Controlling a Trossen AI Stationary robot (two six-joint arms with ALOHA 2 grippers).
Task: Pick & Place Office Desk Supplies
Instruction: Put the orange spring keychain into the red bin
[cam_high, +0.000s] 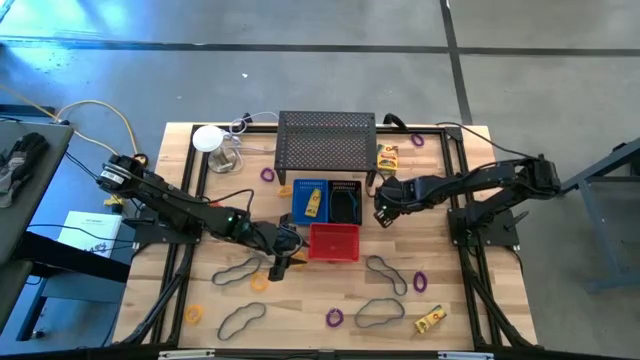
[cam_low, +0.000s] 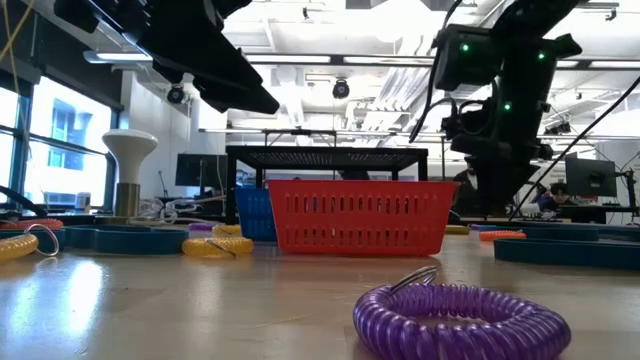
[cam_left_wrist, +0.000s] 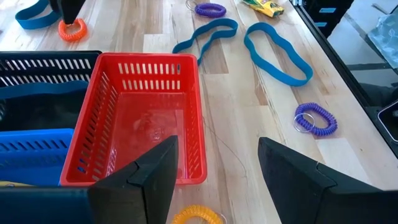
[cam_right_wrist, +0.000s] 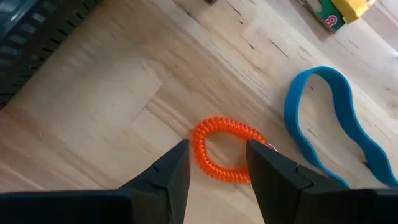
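**Orange coil ring sat right between the right gripper's fingers**

Orange coil ring (cam_right_wrist: 228, 150) lay flat on the bare wood just beside the black bin (cam_high: 347, 201), and the right gripper (cam_right_wrist: 216, 163) was down over it with its fingers partly spread, one on each side. Couldn't tell from the wrist shot whether the pads were touching the coil or not. From overhead the ring was completely hidden under that gripper (cam_high: 384, 211), so only the other cameras showed it.

It was a bright orange springy spiral loop with a little metal ring at one end. A blue looped band (cam_right_wrist: 336, 124) lay close by, running off the frame edge, and a yellow printed box (cam_right_wrist: 339, 10) was cut off at the corner.

The left gripper (cam_left_wrist: 217, 165) hung partly open with nothing in it, by the near end of the red bin (cam_left_wrist: 144, 112), with a yellow coil ring (cam_left_wrist: 196, 216) half hidden below it.
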